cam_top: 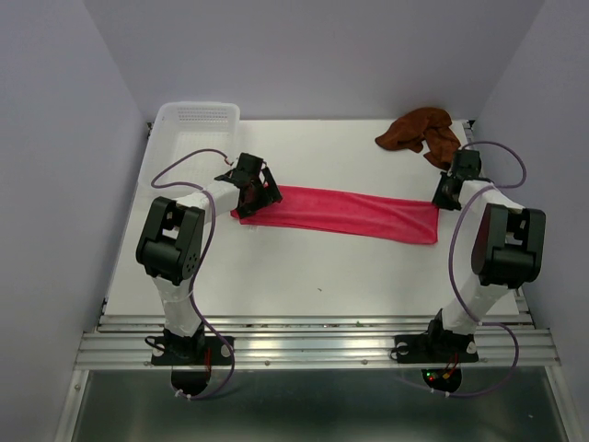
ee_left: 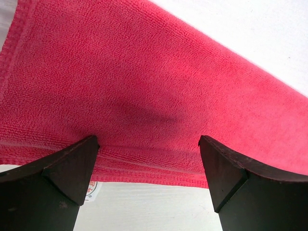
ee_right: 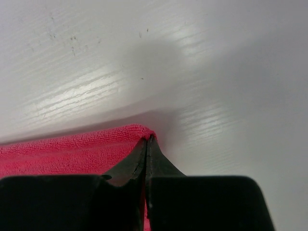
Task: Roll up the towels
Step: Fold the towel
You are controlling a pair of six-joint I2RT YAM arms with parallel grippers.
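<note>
surface: white table point(cam_top: 304, 276) with pale walls on three sides; a translucent white basket point(cam_top: 196, 124) stands at its far left corner.
pink towel point(cam_top: 340, 212): lies flat as a long narrow strip across the middle of the table, between the two arms.
long axis: runs left to right, slightly slanted, with the left end a little farther back and the right end a little nearer the arm bases.
brown towel point(cam_top: 421, 133): a crumpled heap at the far right corner, apart from the pink towel, with no clear long axis.
left claw point(ee_left: 149, 144): spread wide over the left end of the pink towel; its two dark fingers point(ee_left: 72, 163) frame the cloth's hemmed edge with nothing between them but towel below.
left claw contact: cannot tell whether the fingertips touch the cloth.
right claw point(ee_right: 148, 139): pinched fully together at the right end of the pink towel, the tips meeting on the far corner, where the cloth rises slightly to them.
hidden: in the top view the right claw covers the towel's far right corner.
cut off: a small white tag point(ee_left: 91, 190) at the towel's edge is mostly behind the left finger, its print unreadable.
hard to make out: how many layers the pink strip is folded into.
</note>
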